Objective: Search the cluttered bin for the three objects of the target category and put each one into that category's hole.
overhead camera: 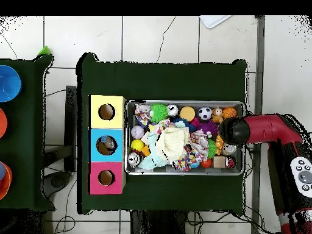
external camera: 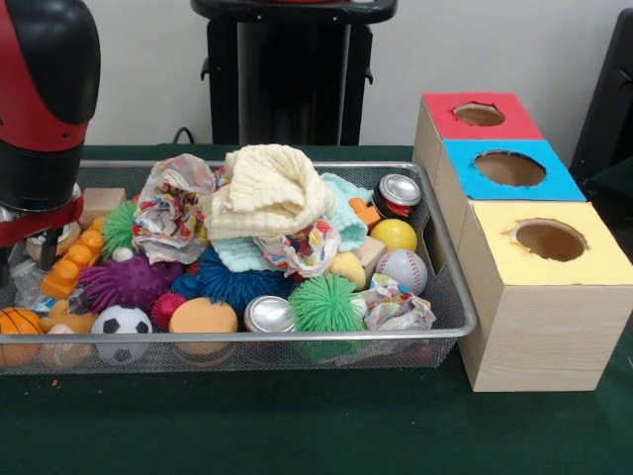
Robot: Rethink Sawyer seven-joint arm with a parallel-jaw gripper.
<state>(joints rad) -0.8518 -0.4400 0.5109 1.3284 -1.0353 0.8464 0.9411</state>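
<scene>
**Arm over bin's left end, jaws hidden**

Front view, L to R. Red/black arm [external camera: 45,109] hangs over the left end of the wire-mesh bin [external camera: 297,338]; its bulk covers the jaws, so can't tell if they're open or gripping anything. Just below the arm, at the bin's left wall, a bit of clear crinkly plastic [external camera: 28,282] shows, mostly hidden; can't tell whether the arm touches it. Near it: orange toy [external camera: 74,262], small basketball [external camera: 18,323] and mini soccer ball [external camera: 121,321] at the front rim, purple spiky ball [external camera: 124,282].

Mid bin: dotted paper wad [external camera: 170,208], cream knit cloth [external camera: 267,193] on top of the pile, teal cloth [external camera: 346,213] beside it, blue spiky ball [external camera: 232,282] under them. Front row: orange disc [external camera: 203,317], silver can [external camera: 269,315] standing upright, green spiky ball [external camera: 326,302], another paper wad [external camera: 396,307].

Right end of bin: second can [external camera: 398,194] at the far corner, yellow ball [external camera: 394,235], baseball [external camera: 402,269].

Right of bin, on the green worktop [external camera: 297,426], three wooden boxes in a row, touching: red-topped farthest, blue-topped box in the middle w/ its hole [external camera: 509,168], yellow-topped [external camera: 549,239] nearest the camera.

Overhead view: boxes sit just beside the bin's short side, blue hole [overhead camera: 106,145] w/ sth. pale inside; arm [overhead camera: 256,129] crosses the opposite end.
</scene>
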